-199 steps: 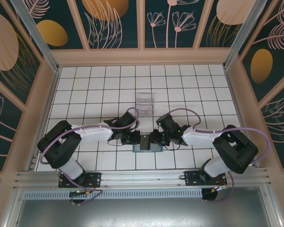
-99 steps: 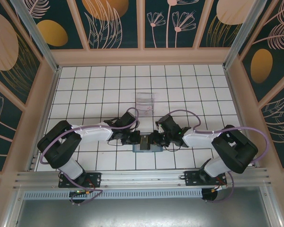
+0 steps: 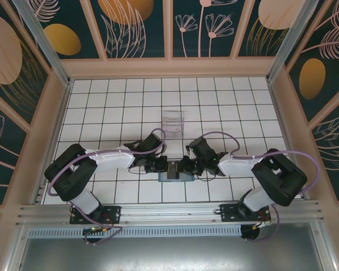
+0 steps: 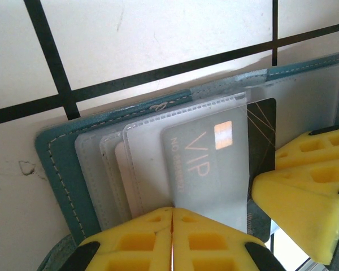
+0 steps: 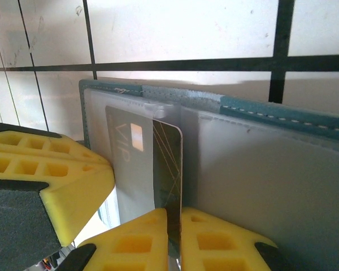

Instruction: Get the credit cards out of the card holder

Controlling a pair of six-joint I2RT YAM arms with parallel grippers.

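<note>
White tiled surface (image 3: 101,113); both arms reach inward and meet near its near edge.

Clear plastic box (image 3: 173,119): on the surface, well beyond both pincers, apart from them.

Card holder (image 4: 56,164): slate-blue, lying open and flat between the two pincers, clear sleeves facing up.

Black card (image 5: 168,164): gold "VIP" lettering, partly under a frosted sleeve, its bare end sticking out toward the right pincer.

Left pincer (image 4: 172,217): yellow fingers pressed together, clenched on the near edge of the card holder's sleeves.

Right pincer (image 5: 174,226): fingers closing on the black card's edge, the card standing thin between them. One of its fingers (image 4: 305,186) sits just beside the left pincer.
</note>
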